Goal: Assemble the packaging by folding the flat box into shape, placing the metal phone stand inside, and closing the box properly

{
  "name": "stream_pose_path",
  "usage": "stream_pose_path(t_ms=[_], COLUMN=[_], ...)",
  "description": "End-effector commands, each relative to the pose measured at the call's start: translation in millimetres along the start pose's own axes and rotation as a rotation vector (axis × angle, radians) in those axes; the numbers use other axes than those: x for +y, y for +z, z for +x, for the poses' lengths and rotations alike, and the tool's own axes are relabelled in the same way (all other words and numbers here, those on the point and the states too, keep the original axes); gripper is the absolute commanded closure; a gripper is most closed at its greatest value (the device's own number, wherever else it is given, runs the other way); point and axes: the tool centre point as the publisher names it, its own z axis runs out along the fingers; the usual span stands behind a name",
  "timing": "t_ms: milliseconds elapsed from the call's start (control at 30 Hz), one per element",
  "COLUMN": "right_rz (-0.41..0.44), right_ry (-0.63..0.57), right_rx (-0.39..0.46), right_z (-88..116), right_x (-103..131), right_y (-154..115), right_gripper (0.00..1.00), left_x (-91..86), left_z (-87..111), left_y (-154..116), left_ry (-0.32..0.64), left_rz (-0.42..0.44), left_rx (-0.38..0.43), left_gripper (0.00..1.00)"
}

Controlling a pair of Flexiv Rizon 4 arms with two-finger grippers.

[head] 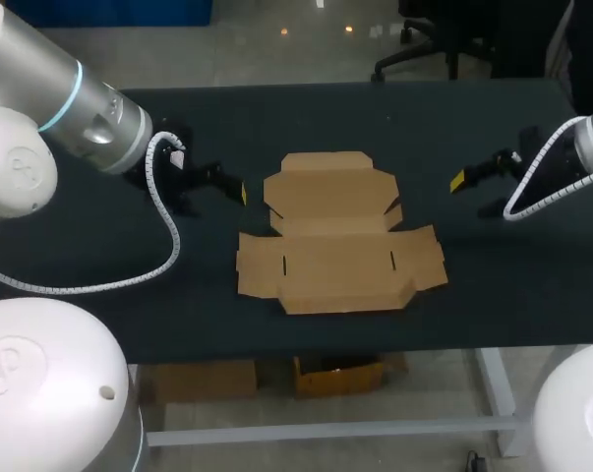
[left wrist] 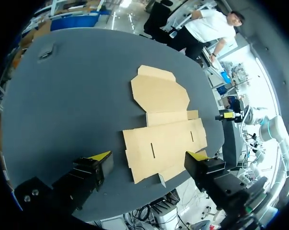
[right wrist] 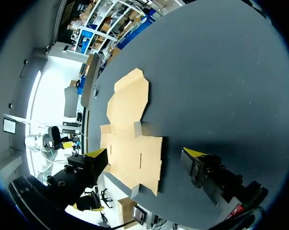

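At the middle of the dark table [head: 473, 118] the flat box [head: 335, 236] is lying unfolded, and I am seeing only plain brown cardboard on its upper face (no print there that I can make out). Two short slots are showing in its wide panel, one near each end [head: 285, 264] [head: 392, 261], and the flaps are spreading flat to both sides and toward the far end.

The left gripper [left wrist: 149, 155] is hanging above the table off the box's left side, apart from the cardboard. Its two yellow-tipped fingers are standing wide apart with nothing held between them. In its own wrist view the box's wide panel is lying ahead of the fingers.

The right gripper [right wrist: 144, 153] is hovering off the box's right side, also clear of the cardboard. Its fingers are likewise spread wide and gripping nothing.

For room to move, I am reading it this way: the box's near edge is sitting close to the table's near edge. A broad stretch of bare dark surface is running beyond the far flap to the table's back edge. Open strips of table are lying between each gripper and the nearest side flap.

A white coiled cable [head: 163, 226] is looping down from the left arm and trailing over the table's left part, well apart from the box. A similar cable [head: 532, 187] is hanging along the right arm near the table's right edge.
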Motion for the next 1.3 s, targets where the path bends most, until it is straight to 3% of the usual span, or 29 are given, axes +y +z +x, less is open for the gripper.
stream_pose_path(t_ms=[33, 467, 567, 867, 1000, 1100, 1300], right_rz=[0.035, 0.053, 0.053, 0.065, 0.073, 0.077, 0.084], right_ry=[-0.018, -0.055, -0.058, -0.036, -0.016, -0.001, 0.039], right_rx=[0.049, 0.093, 0.098, 0.106, 0.111, 0.113, 0.11], right_z=[-7.6, -6.8, -5.4, -1.4, 0.6, 2.1, 1.3], right_x=[16.7, 56.5, 64.3, 83.7, 89.4, 91.9, 90.6], right_y=[12.4, 48.4, 55.4, 80.4, 92.0, 100.1, 110.6], right_gripper=[0.0, 0.0, 0.09, 0.15, 0.24, 0.38, 0.48], left_x=[-10.4, -34.3, -38.0, -48.2, -52.6, -55.0, -58.4], left_z=[-3.8, -15.7, -16.4, -18.8, -20.6, -22.1, -25.9], left_y=[3.6, 7.9, 7.2, 4.3, 4.1, 4.4, 6.5], left_ry=[-0.001, -0.008, -0.004, 0.006, 0.008, 0.009, 0.009], left_rz=[-0.009, -0.03, -0.028, -0.011, -0.009, -0.006, -0.004], left_rx=[0.009, 0.05, 0.052, 0.06, 0.063, 0.067, 0.075], left_gripper=[0.0, 0.0, 0.0, 0.0, 0.0, 0.0, 0.0])
